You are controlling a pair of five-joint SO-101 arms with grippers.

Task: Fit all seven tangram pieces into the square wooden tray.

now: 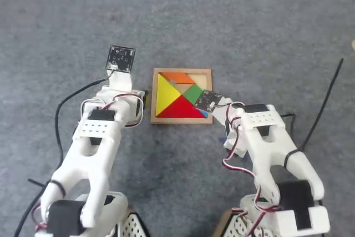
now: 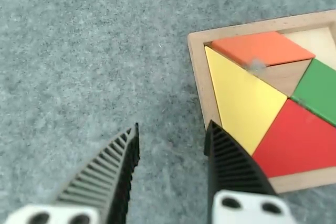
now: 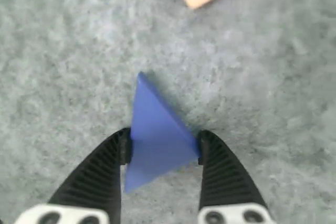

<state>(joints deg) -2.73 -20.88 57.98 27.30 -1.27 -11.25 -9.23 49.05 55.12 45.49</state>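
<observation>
My left gripper (image 2: 170, 142) stands partly open with nothing between its fingers, over the grey carpet (image 2: 79, 51) just beside the left rim of the square wooden tray (image 1: 154, 95). In the tray lie a yellow triangle (image 1: 165, 95) against that left side, an orange parallelogram (image 1: 177, 77) along the far edge, a green piece (image 1: 193, 93) and a red triangle (image 1: 180, 108) along the near edge, with bare wood showing between orange and green. My right gripper (image 3: 163, 140) is clamped on a blue triangle (image 3: 155, 124), outside the tray and near one of its corners.
</observation>
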